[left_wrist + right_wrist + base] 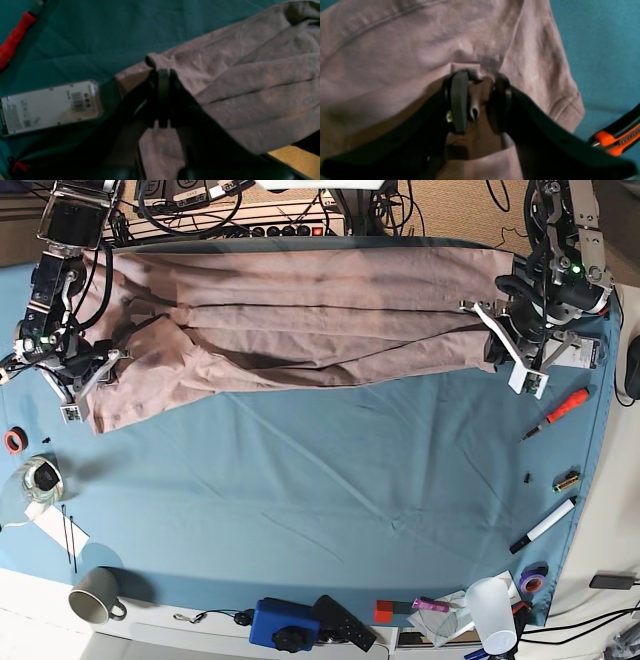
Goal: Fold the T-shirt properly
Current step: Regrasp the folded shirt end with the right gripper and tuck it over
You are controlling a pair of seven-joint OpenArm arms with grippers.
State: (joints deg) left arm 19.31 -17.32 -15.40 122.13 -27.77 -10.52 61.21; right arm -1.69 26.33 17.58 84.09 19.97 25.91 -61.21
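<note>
Pinching left gripper (164,75): mauve cotton T-shirt (300,290) between its tips, likely anchoring one end.
Right gripper (481,77): parted astride bunched fabric, perhaps to grip.

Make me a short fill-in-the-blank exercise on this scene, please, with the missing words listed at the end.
1. The T-shirt lies on a cloth whose colour is ____.
2. The screwdriver beside the T-shirt has a handle coloured ____.
3. In the base view, the mug stands near the bottom corner on the ____ side.
4. The left claw is shut on a bit of the ____.

Missing words, in order: blue; red; left; T-shirt.
</note>
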